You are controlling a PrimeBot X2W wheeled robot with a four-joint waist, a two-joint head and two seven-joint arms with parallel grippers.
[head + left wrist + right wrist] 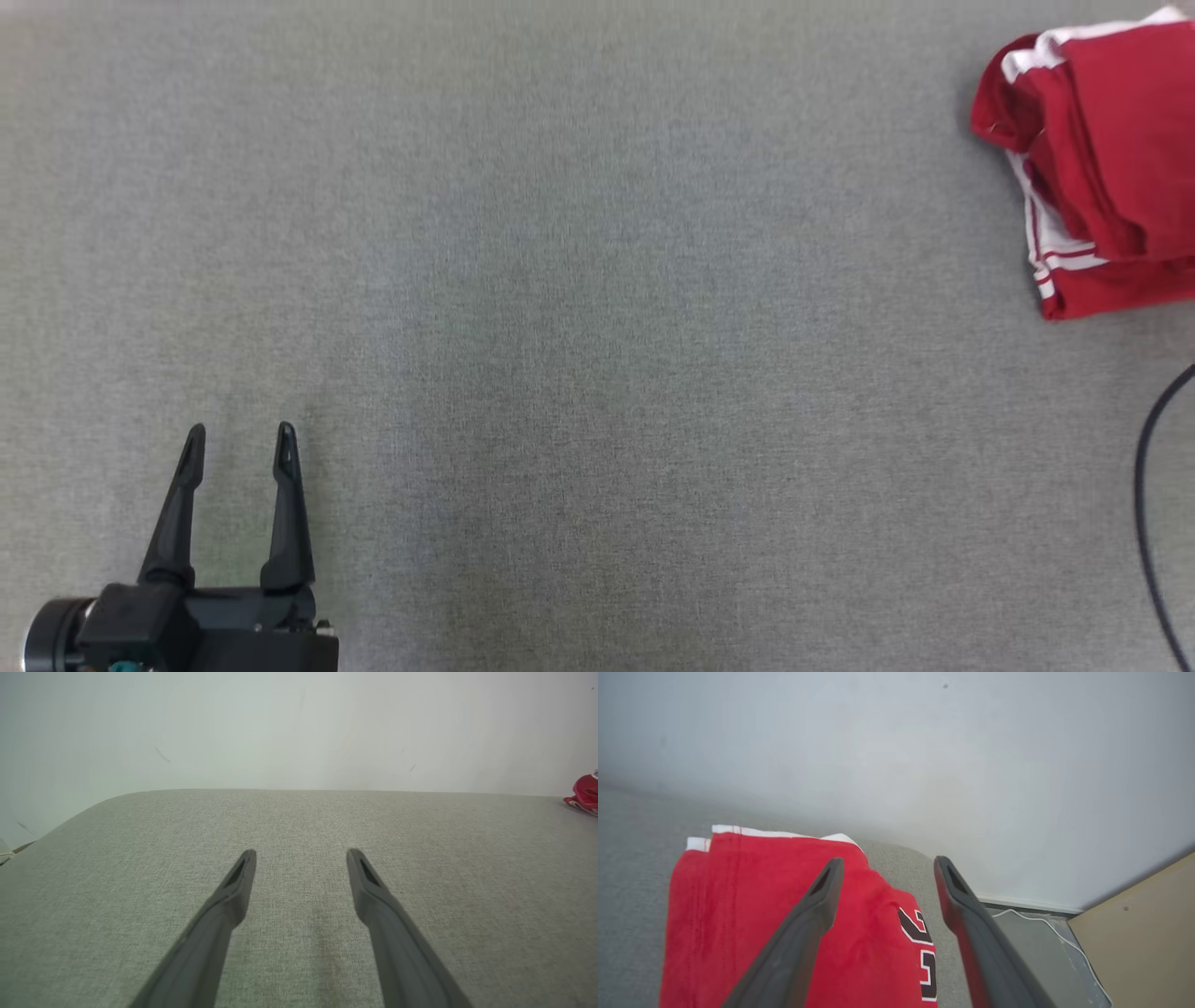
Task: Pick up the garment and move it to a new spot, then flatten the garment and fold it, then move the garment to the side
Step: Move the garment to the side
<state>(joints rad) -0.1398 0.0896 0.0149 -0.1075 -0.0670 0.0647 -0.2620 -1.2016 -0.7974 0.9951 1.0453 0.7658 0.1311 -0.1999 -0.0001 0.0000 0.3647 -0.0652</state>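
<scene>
Head view: the folded red fabric garment with white trim [1111, 140] lies at the upper right of the grey woven surface [597, 327]. The left gripper [241, 439] is at lower left, jaws spread and empty.
Left wrist view: the garment is at far right.
Right wrist view: the right gripper [887, 863] hangs over the garment, jaws spread, pinching nothing. The garment's long axis runs along the fingers, white hem farthest.

Probably a bare test room: grey cloth-covered table [597, 336] against a plain white wall [924, 742], cable [1045, 920] on floor [1017, 940].

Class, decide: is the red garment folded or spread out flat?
Folded. The red garment lies as a compact bundle on the grey surface, several layers stacked, white-trimmed edges doubled over one another.
</scene>
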